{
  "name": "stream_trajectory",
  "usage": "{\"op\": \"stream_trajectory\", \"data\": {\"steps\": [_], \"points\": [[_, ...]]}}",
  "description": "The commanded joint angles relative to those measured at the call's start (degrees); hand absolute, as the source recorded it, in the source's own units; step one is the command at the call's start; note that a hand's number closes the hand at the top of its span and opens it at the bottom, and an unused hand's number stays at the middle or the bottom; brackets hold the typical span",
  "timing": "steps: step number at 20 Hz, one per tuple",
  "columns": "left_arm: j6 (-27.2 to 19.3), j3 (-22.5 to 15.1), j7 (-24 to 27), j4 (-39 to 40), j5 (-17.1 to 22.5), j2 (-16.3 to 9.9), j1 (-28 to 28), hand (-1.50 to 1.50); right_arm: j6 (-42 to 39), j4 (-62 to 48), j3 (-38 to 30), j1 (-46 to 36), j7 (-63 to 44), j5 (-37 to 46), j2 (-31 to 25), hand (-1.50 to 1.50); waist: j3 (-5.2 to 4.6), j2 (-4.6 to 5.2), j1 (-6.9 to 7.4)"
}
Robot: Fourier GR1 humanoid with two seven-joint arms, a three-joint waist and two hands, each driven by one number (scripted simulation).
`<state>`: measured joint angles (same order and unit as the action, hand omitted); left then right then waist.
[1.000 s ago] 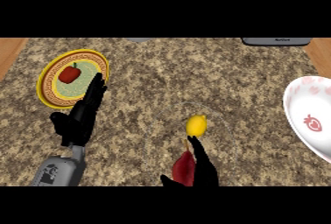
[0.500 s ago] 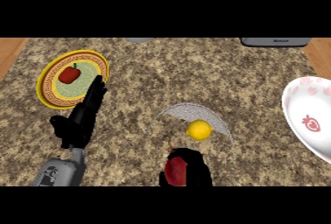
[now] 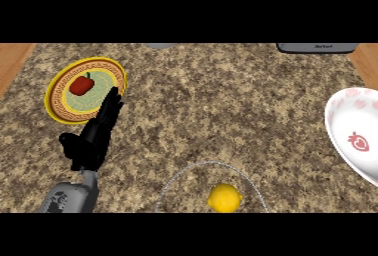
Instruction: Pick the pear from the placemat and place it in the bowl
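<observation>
The fingers (image 3: 111, 107) of the left hand (image 3: 92, 140) are held straight and released, grasping nothing, their tips laid at the rim of a yellow patterned plate (image 3: 63, 112) that bears a small red fruit (image 3: 81, 85). The right hand is not seen. The pear (image 3: 224, 197), smooth, rounded and yellow, lies on a thin-edged placemat (image 3: 181, 175) at the lower edge of the speckled stone worktop (image 3: 221, 100). The pick is judged not yet begun; a reach and closure round the pear is called for, then carriage to the glossy white bowl (image 3: 347, 125), well apart at the right.
</observation>
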<state>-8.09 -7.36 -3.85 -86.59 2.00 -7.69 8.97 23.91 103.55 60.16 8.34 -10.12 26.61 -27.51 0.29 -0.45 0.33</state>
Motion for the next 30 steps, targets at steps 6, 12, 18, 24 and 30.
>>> {"op": "stream_trajectory", "data": {"steps": [6, 12, 18, 24, 30], "points": [[-1.4, 1.3, -1.4, -1.5, -0.3, -0.6, -0.5, 0.0, 0.9, 24.3, -3.8, 6.4, 26.2, -9.8, -24.0, 1.5, 0.11, -0.47, -2.57], [-1.2, 2.2, -0.6, -1.6, 0.2, -1.0, -1.7, 0.0, 5.4, 32.3, -16.2, 11.1, 34.1, -16.6, -37.4, 1.5, -0.07, -0.2, -3.79], [-1.1, 2.3, 0.5, -1.5, 0.0, -1.1, -3.3, 0.0, 9.0, 36.6, -29.3, 18.3, 36.8, -26.7, -46.6, 1.5, -0.09, -0.06, -4.41], [-0.6, 3.6, -1.0, -3.0, 0.6, -2.4, -2.6, 0.0, 8.7, 40.9, -43.5, 21.0, 33.6, -38.9, -50.0, 1.5, -0.23, -0.03, -4.04], [-0.7, 1.2, 0.8, -3.5, -0.2, -0.3, -4.2, 0.0, 1.1, 32.5, -55.3, 20.2, 32.9, -49.3, -47.8, 1.5, -0.2, 0.17, -2.8]]}}
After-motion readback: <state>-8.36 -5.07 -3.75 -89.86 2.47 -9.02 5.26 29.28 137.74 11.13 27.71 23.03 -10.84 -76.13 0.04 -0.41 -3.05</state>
